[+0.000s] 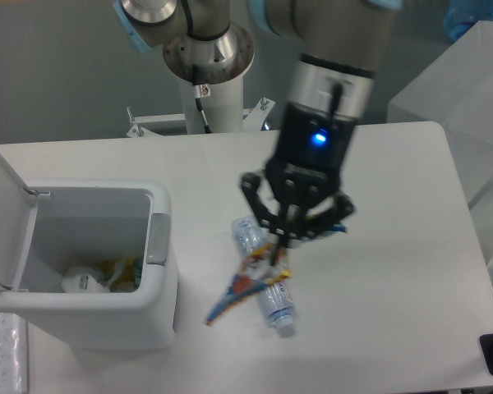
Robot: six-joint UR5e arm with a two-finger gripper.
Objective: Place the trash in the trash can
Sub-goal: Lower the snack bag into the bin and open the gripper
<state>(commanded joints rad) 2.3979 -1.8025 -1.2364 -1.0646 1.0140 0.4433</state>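
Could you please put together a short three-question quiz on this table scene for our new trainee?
1. True or false: the gripper holds the snack packet off the table.
2. What lies under the hanging packet? A) crushed bottle B) a cup C) a sponge
3. Is the trash can lid open or shut?

Key: 1 true; 2 A; 3 open, with trash already inside.
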